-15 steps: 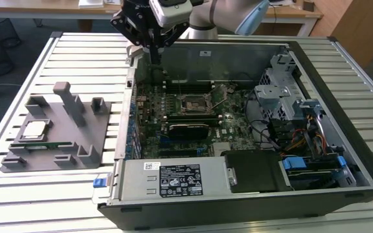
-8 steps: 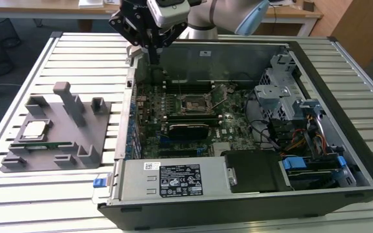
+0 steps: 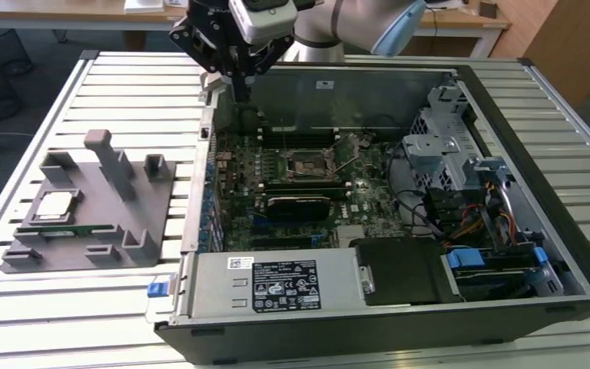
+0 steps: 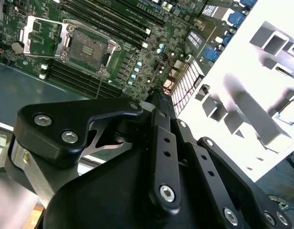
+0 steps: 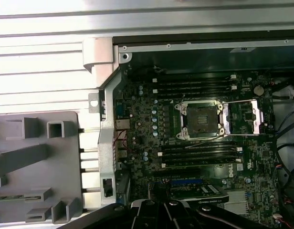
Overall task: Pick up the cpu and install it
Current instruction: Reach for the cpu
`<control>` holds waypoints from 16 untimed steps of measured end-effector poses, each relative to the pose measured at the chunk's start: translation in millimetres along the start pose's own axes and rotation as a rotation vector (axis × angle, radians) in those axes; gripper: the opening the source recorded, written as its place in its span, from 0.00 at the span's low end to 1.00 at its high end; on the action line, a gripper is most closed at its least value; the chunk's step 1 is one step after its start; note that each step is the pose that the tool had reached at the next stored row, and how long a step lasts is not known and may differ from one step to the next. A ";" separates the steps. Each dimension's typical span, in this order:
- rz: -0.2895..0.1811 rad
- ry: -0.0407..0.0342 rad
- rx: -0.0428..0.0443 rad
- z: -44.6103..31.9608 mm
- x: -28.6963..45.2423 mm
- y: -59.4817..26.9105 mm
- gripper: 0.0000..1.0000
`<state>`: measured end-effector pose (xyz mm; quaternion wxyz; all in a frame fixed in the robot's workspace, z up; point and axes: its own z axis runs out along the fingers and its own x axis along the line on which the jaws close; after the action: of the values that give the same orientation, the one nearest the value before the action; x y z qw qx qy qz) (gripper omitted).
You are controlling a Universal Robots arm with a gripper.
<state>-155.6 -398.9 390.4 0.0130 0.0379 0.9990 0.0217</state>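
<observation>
The cpu [image 3: 54,206], a small square chip with a silvery top, lies on the grey holder block [image 3: 85,211] on the exterior view's left, outside the computer case. My gripper [image 3: 242,94] hangs over the case's far left corner, well away from the cpu, its fingers [image 4: 159,98] pressed together with nothing between them. The black square socket [image 3: 306,161] sits in the middle of the motherboard. In both wrist views the socket [image 5: 200,119] [image 4: 87,47] is bare, with its metal frame [image 5: 245,119] swung open to one side.
A long green memory stick [image 3: 64,229] lies on the holder block just in front of the cpu. The open case [image 3: 541,154] has tall walls, a drive cage [image 3: 433,146], cables [image 3: 459,223] and a power supply [image 3: 274,280]. The slatted metal table [image 3: 120,92] carries everything.
</observation>
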 end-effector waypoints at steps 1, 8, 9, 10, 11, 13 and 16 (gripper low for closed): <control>0.000 0.0000 0.0000 0.0 0.3 0.0 0.11; 0.000 0.0000 0.0000 0.2 2.9 -0.2 0.11; 0.000 0.0000 0.0000 0.2 3.2 -0.3 0.11; 0.000 0.0000 0.0000 0.3 3.5 -0.3 0.11; 0.000 0.0000 0.0000 0.3 3.9 -0.3 0.11; 0.000 0.0000 0.0000 0.3 4.6 -0.4 0.11; 0.000 0.0000 0.0000 0.4 5.7 -0.4 0.11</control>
<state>-161.3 -398.9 389.8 0.0130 0.0379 0.9990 0.0217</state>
